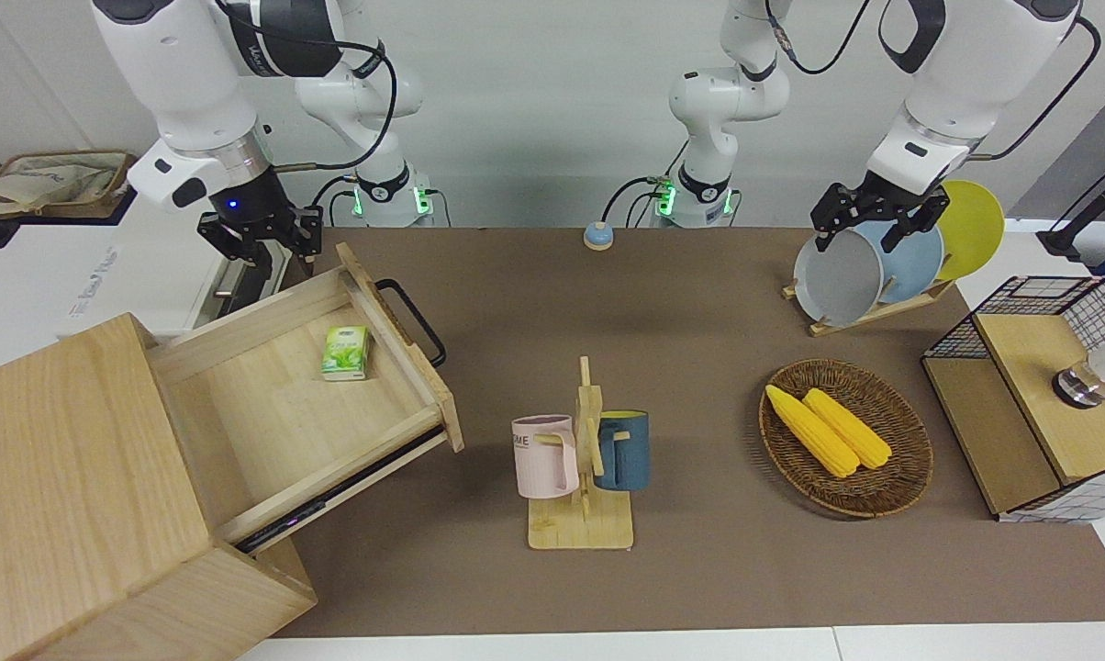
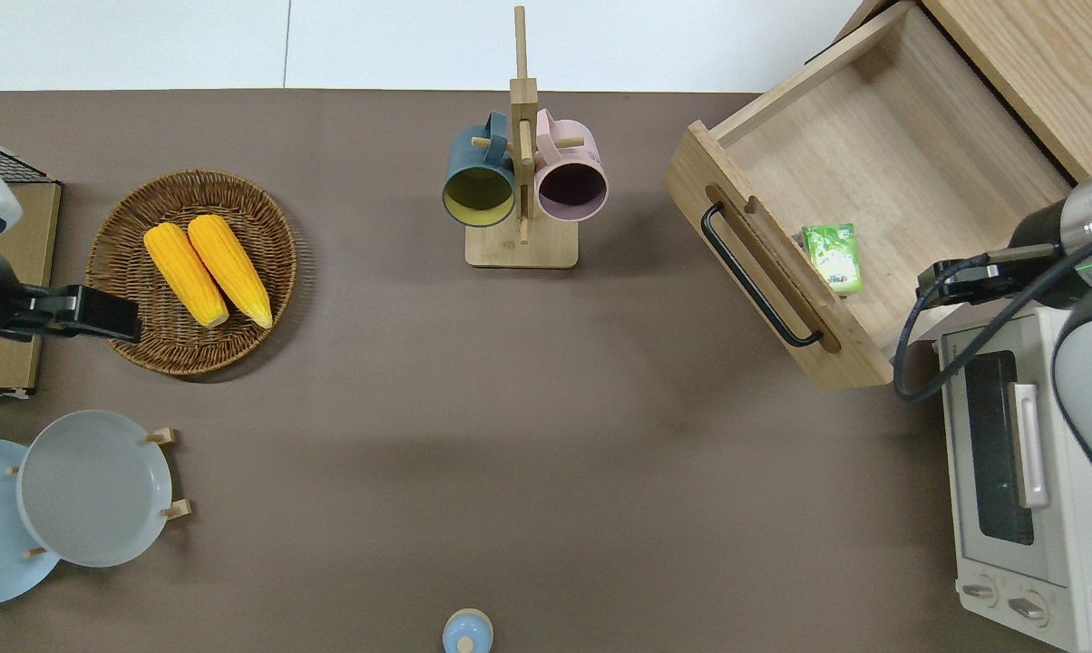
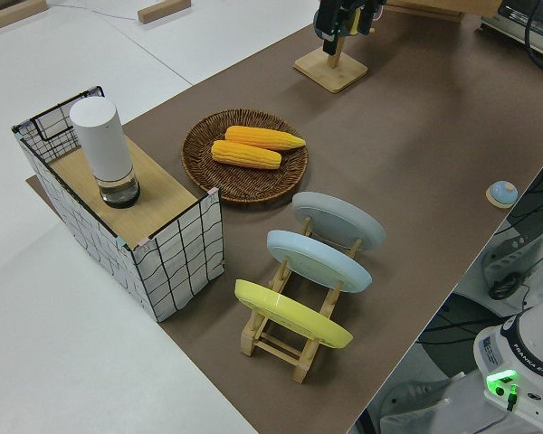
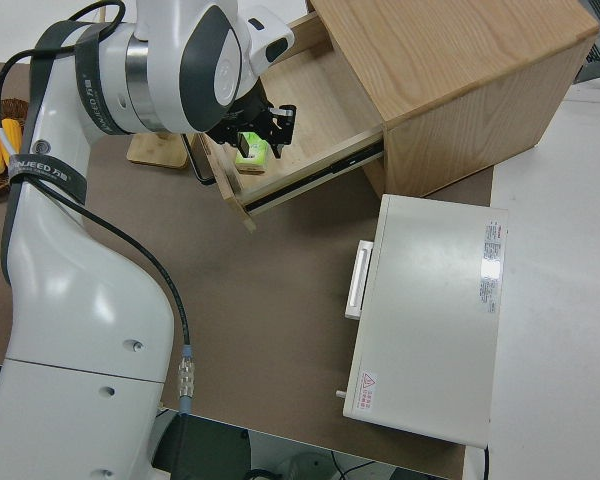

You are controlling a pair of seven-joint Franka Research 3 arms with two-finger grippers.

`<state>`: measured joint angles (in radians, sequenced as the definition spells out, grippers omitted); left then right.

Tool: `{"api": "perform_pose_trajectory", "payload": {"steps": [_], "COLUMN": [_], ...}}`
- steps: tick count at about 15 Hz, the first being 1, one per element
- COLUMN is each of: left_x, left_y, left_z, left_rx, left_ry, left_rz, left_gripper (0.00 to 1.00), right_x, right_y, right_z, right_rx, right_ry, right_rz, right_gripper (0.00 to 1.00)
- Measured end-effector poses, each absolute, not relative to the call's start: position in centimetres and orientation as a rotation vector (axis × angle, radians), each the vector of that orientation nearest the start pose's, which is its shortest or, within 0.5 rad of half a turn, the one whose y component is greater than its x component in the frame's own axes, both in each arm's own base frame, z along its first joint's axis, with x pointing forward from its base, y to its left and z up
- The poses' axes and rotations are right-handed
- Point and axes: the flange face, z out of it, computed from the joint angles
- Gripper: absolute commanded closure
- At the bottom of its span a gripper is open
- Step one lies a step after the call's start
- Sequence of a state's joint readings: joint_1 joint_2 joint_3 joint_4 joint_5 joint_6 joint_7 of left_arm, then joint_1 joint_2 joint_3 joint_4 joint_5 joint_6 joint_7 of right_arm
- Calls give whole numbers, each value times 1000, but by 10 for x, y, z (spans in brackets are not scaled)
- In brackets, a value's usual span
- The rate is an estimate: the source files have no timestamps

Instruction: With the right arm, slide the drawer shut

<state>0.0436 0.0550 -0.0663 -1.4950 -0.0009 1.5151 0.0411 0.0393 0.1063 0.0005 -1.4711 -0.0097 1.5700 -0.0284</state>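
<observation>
The drawer (image 1: 268, 413) is pulled far out of the pale wood cabinet (image 1: 57, 459) at the right arm's end of the table. Its black loop handle (image 1: 412, 321) faces the table's middle. A small green packet (image 1: 345, 352) lies inside, near the front panel. In the overhead view the drawer (image 2: 872, 154) and handle (image 2: 755, 277) show at the upper right. My right gripper (image 1: 273, 255) is half open, closing and empty, up in the air over the drawer's side wall nearer to the robots (image 2: 959, 281), not touching it. It also shows in the right side view (image 4: 260, 128). My left arm is parked, its gripper (image 1: 857, 240) open.
A white toaster oven (image 2: 1027, 472) stands beside the drawer, nearer to the robots. A mug rack (image 1: 582, 459) with two mugs stands mid-table. A wicker basket (image 1: 901, 477) of corn, a plate rack (image 1: 883, 266) and a wire-mesh box (image 1: 1039, 395) are at the left arm's end.
</observation>
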Motion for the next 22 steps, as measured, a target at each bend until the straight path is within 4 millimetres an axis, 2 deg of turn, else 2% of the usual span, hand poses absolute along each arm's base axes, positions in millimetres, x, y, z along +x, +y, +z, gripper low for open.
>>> {"api": "perform_pose_trajectory", "payload": {"steps": [3, 13, 18, 22], "left_x": [566, 566, 566, 566], "left_y": [-12, -12, -12, -12], "left_z": [625, 625, 625, 625], "left_rx": [-3144, -3144, -3144, -3144], "left_ry": [100, 100, 100, 100], "left_rz": [55, 55, 55, 55], "left_gripper": [7, 7, 7, 7], "right_x": [587, 582, 569, 557], "right_y": [29, 28, 37, 65], "right_z": [611, 619, 652, 677], "right_rx": [-3160, -3162, -3161, -3162], "right_ry": [-130, -127, -149, -95], "right_rz": [11, 42, 17, -18], "right_gripper": [1000, 1000, 1000, 1000]}}
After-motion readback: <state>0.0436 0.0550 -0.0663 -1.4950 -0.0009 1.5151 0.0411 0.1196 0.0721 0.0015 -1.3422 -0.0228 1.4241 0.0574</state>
